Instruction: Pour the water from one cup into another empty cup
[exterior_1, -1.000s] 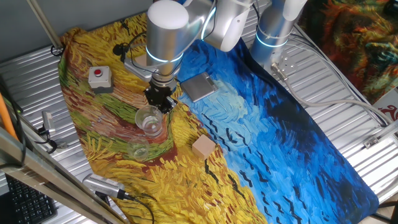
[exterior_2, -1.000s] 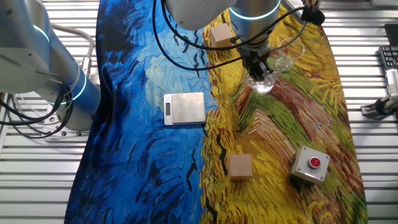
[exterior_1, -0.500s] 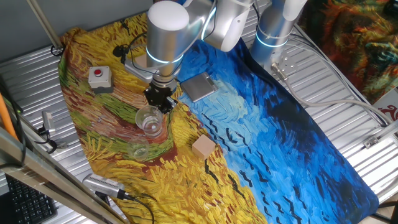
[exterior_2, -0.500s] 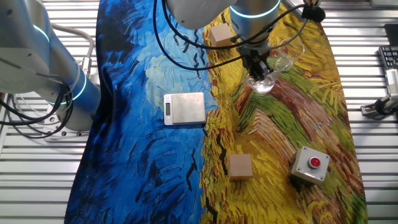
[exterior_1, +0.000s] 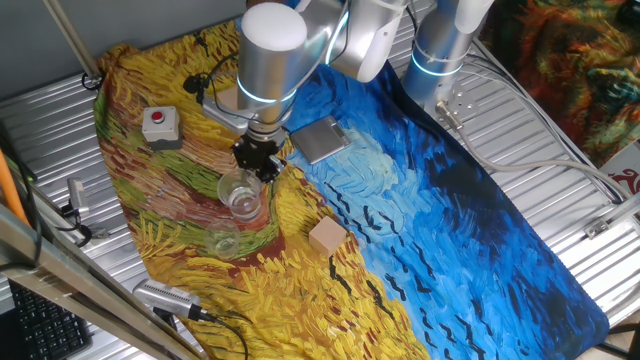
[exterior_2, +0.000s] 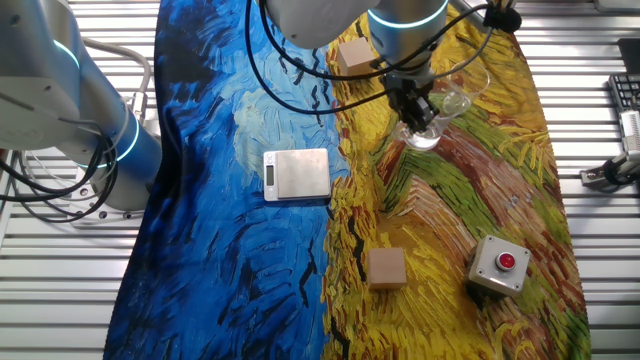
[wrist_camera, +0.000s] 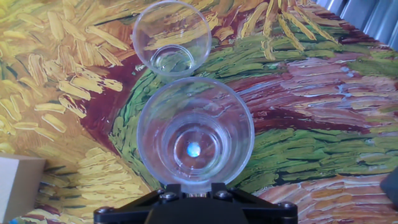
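Observation:
One cup (wrist_camera: 194, 134), a wide clear tumbler, stands upright on the yellow cloth just in front of my gripper (wrist_camera: 194, 185). The jaws stand close together over its near wall, slightly open at the rim. The water (wrist_camera: 194, 149) shows only as a small glint at the thick base. Another empty cup (wrist_camera: 172, 37), smaller and fainter, stands just beyond the tumbler, almost touching it. In one fixed view the gripper (exterior_1: 256, 165) sits at the tumbler's (exterior_1: 240, 193) far rim, and the small cup (exterior_1: 225, 240) is nearer the cloth's edge. The other fixed view shows the gripper (exterior_2: 413, 100), tumbler (exterior_2: 428, 128) and small cup (exterior_2: 465, 90).
A silver scale (exterior_1: 320, 140) lies right of the gripper. A wooden block (exterior_1: 327, 236) sits near the tumbler and another block (exterior_2: 386, 268) lies farther off. A red-button box (exterior_1: 159, 124) stands at the cloth's left part. A block corner (wrist_camera: 15, 186) shows at the hand view's left edge.
The arm's upper wrist has shifted very slightly to the right. Both cups stand where they were.

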